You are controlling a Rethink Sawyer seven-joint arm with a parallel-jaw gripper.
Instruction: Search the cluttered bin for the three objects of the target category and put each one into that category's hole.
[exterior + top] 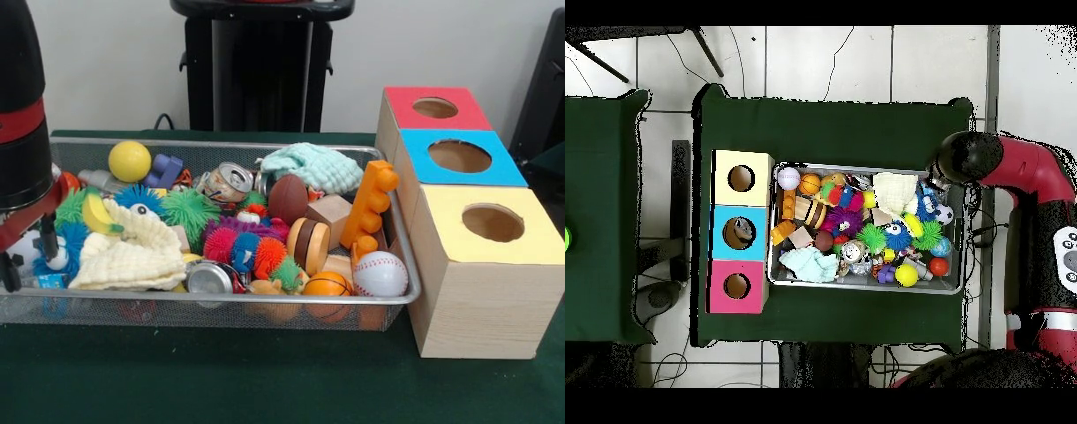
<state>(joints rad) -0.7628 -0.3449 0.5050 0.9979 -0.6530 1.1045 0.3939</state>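
Three wooden boxes lined up on the green worktop (221,380), touching the wire basket (221,305) at one end; blue-faced hole (459,156) in the middle box, something grey seen inside. Basket crammed with toys, baseball (380,274) and basketball (327,284) near the boxes. Hand (22,256) low at the opposite end, open.

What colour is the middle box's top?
Bright blue, clearest in the front view.
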